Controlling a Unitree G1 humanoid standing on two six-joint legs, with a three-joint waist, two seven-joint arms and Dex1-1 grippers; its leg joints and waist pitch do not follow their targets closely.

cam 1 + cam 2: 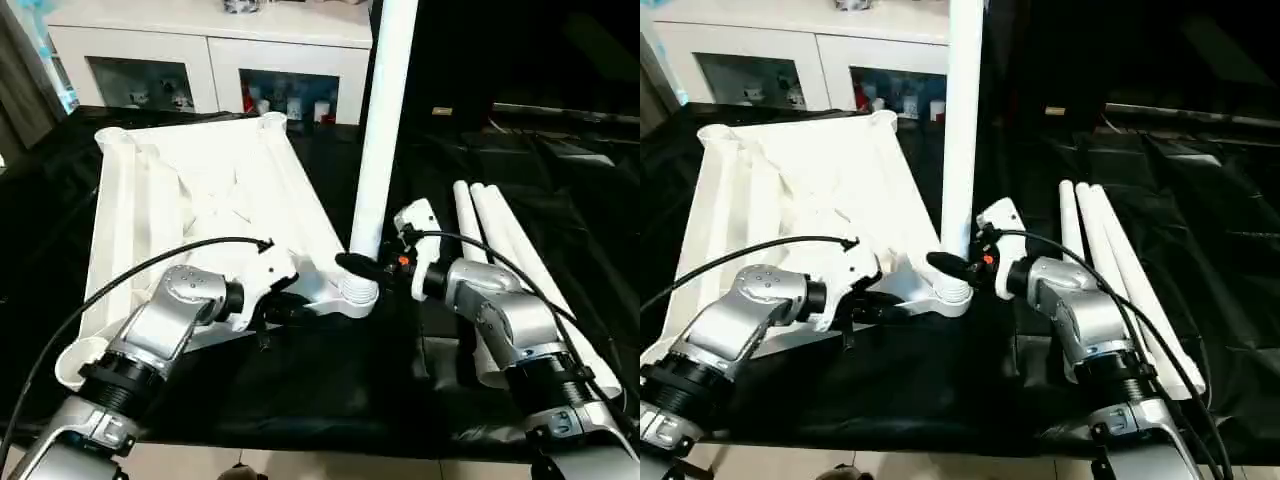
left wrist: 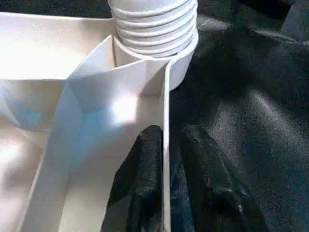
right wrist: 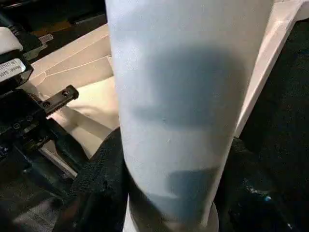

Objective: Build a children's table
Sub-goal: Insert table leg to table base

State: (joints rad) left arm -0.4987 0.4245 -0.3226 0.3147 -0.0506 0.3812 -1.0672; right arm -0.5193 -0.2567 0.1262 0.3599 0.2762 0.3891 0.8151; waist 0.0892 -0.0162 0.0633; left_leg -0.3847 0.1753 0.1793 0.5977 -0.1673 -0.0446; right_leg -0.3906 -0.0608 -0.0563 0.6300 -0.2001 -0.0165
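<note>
1. Nearest the camera are the two silver forearms, smooth metal with black cabling. The left gripper (image 1: 290, 312) has its black fingers (image 2: 140, 188) on either side of the thin side wall of the tabletop (image 1: 180, 200), one inside and one outside; whether they press the wall or stand slightly off it cannot be told.
2. The right gripper (image 1: 372, 268) has its two black, rough-textured fingers (image 3: 99, 179) closed around the foot of the upright leg (image 1: 382, 120), one on each side.
3. That leg is a smooth white tapered tube. It stands upright in the socket (image 1: 357, 295), just beyond the left fingers, with its ribbed threaded end (image 2: 153, 24) showing above the round collar.
4. Progress, as a judgement: one leg is placed but probably not fully screwed home, since several threads are exposed.
5. Three spare legs (image 1: 510, 260) lie side by side on the black cloth (image 1: 330, 390), outside the right gripper, so three corners are left.
6. The tabletop lies underside up: glossy white plastic, ribbed, rectangular, with rounded corner sockets. The cloth under it is dark and creased.
</note>
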